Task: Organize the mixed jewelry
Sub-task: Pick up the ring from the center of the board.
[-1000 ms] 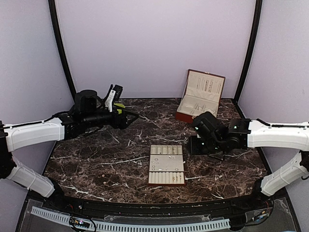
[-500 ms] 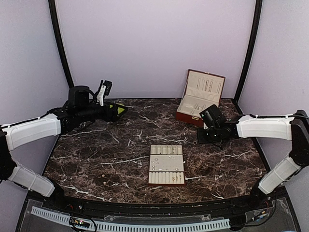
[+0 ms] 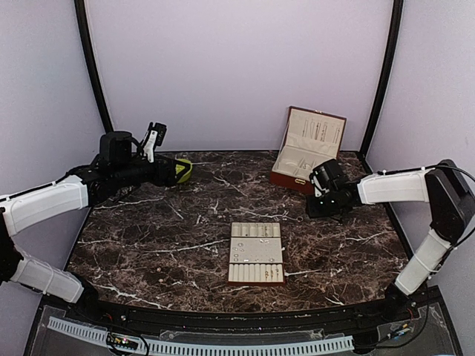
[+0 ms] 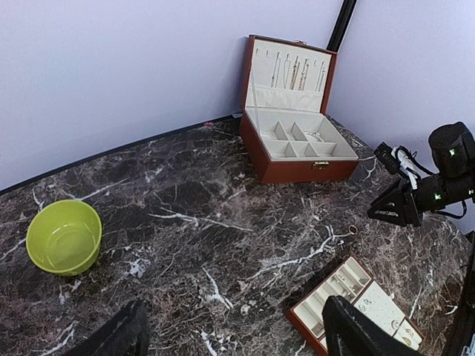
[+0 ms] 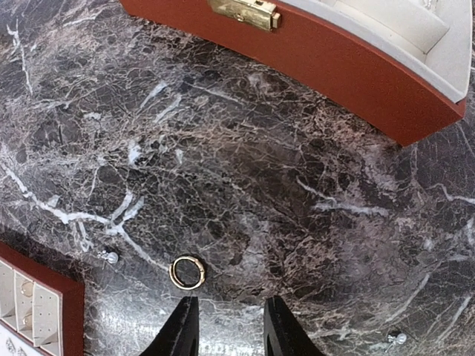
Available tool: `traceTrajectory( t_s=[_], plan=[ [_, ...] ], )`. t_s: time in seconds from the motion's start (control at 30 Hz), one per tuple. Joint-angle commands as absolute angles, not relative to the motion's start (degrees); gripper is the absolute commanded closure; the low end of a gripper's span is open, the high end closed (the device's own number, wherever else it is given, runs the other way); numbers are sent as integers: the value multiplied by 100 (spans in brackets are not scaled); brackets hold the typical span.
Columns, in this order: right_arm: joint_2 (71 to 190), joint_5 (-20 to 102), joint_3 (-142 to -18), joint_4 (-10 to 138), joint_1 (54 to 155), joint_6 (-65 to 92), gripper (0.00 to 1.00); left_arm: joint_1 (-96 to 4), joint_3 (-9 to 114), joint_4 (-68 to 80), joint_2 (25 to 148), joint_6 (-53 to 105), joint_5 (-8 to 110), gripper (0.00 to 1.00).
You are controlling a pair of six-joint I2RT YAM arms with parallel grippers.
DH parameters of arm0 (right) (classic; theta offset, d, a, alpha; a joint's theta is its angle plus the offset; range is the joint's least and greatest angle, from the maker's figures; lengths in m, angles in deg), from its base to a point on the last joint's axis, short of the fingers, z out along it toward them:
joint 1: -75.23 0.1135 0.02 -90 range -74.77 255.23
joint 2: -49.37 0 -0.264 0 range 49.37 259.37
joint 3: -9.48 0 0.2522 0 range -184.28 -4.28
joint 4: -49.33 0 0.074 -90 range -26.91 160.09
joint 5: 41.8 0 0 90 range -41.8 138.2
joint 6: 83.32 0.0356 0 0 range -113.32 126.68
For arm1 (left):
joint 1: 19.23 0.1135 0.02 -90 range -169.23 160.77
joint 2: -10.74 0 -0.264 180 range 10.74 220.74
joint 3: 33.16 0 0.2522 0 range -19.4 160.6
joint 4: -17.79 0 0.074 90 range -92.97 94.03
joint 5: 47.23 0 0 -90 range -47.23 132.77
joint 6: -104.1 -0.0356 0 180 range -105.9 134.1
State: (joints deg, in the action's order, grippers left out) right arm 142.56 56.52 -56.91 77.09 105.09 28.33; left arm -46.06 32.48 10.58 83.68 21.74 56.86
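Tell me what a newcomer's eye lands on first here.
The open reddish-brown jewellery box with cream lining stands at the far right of the dark marble table, and the lime-green bowl glows at the far left. Near the middle lies the beige slotted tray with brown edge. A small metal ring sits on the marble just ahead of the right tool, whose fingers stand apart.

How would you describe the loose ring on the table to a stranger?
Find the open brown box at the back right. On the table before it, just ahead of the right gripper, lies the ring. It is a hollow circle; the studs nearby are mere dots.
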Motion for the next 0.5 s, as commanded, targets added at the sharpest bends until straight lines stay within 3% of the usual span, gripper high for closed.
traceTrajectory(
  t_s=[0.0, 0.47],
  plan=[
    [14459, 5442, -5870, 7554, 10458, 2608, 70, -4573, 3169, 1045, 8270, 2061, 5693, 17],
    [14962, 5367, -6217, 7590, 10458, 2365, 78, -4578, 3114, 1080, 8133, 2120, 5759, 17]
  ],
)
